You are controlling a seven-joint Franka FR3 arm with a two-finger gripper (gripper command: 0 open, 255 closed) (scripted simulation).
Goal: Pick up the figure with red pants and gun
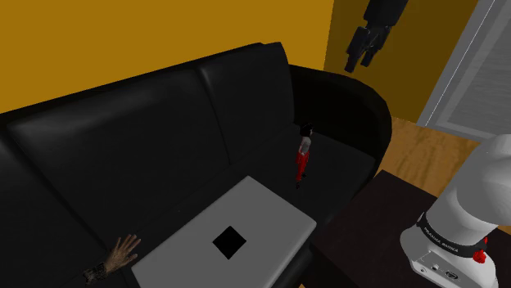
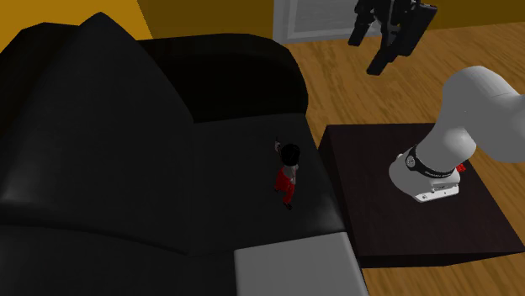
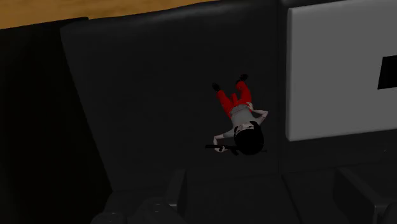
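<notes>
I've got the pincer [image 1: 359,60] hanging in the upper right of the shoulder frame, fingers apart, gripping nothing. The figure [image 1: 302,155] with red pants and black hair is a bit right of centre there, on the seat of the black sofa [image 1: 147,139] close to the armrest. In my wrist feed it's near the middle, stretched out flat, with a thin black gun beside its head. A pale grey slab [image 1: 246,225] lies near it on the cushion.
</notes>
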